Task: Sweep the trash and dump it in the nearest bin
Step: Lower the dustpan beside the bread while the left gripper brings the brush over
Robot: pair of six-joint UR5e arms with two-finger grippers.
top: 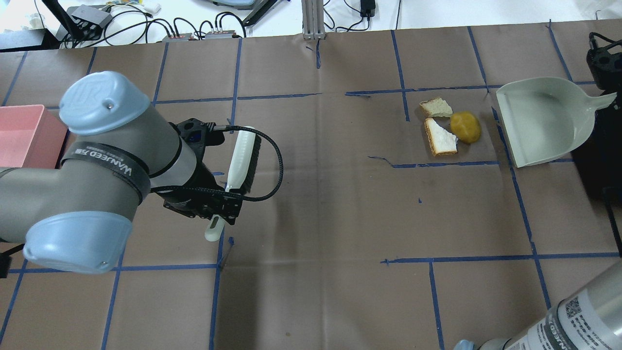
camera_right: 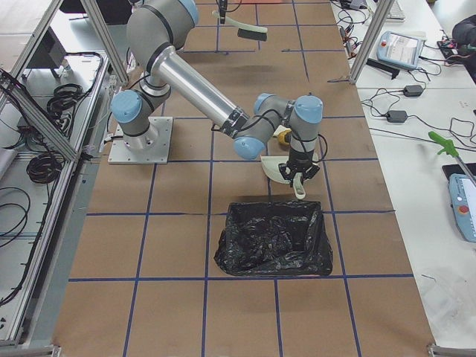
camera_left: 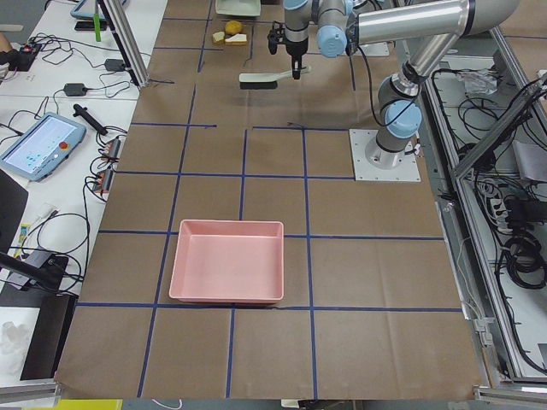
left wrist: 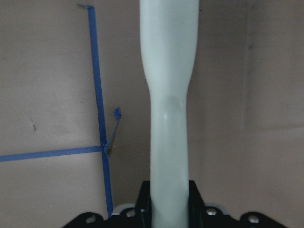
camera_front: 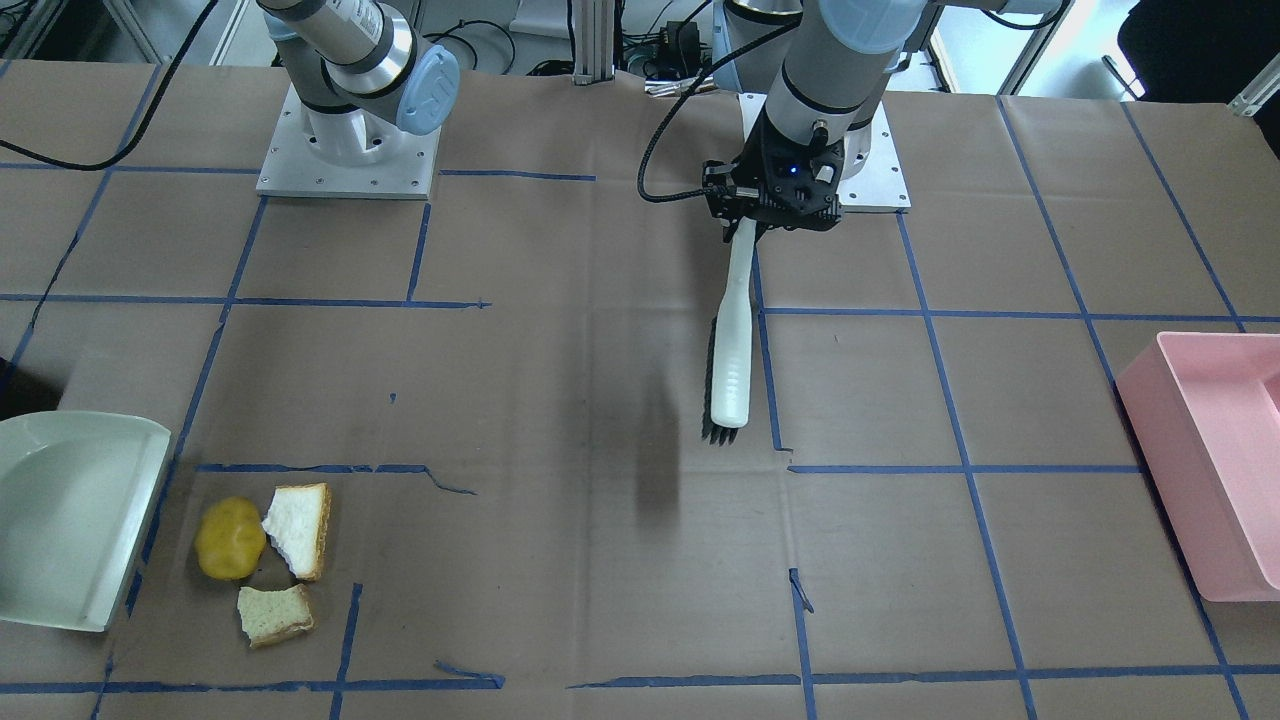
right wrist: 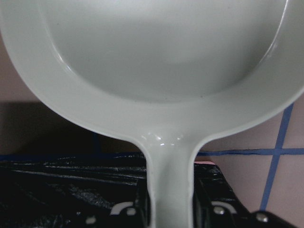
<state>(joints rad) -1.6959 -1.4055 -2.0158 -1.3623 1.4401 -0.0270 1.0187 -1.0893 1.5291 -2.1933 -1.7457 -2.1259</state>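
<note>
- While the sweep is not yet begun, I log the left jaws pinching the handle of the brush, pressed on it from both sides in the left wrist view. I judge the brush is held clear of the bench, since its shadow falls offset.
- Brush, long axis: runs straight out from the robot's base. The bristles show along the side toward the robot's right.
- Trash: one potato lump, one bread slice touching it, and one smaller bread piece just beside them. All three are grouped at the robot's right end of the bench, well apart from the brush and on its bristle side.
- Dustpan: the right jaws are clamped on its handle. Its open mouth faces the trash, with the potato lump just beside the lip.
- Key relation: the trash lies between the brush and the dustpan, so I judge a crosswise pass toward the robot's right would carry it in.
- Nearer arm: the right arm, with the pan. The left arm must cross the bench.
- Bins: the black bag bin is just beside the right jaws. The pink bin is at the opposite end, so I judge the black one nearest.
- Hidden or unclear:
  - The right jaws are out of the front-facing view, and their tips are cut off in the wrist view.
  - I cannot tell whether the dustpan lip touches the bench.
  - The black bag bin shows plainly only from the exterior right.
</note>
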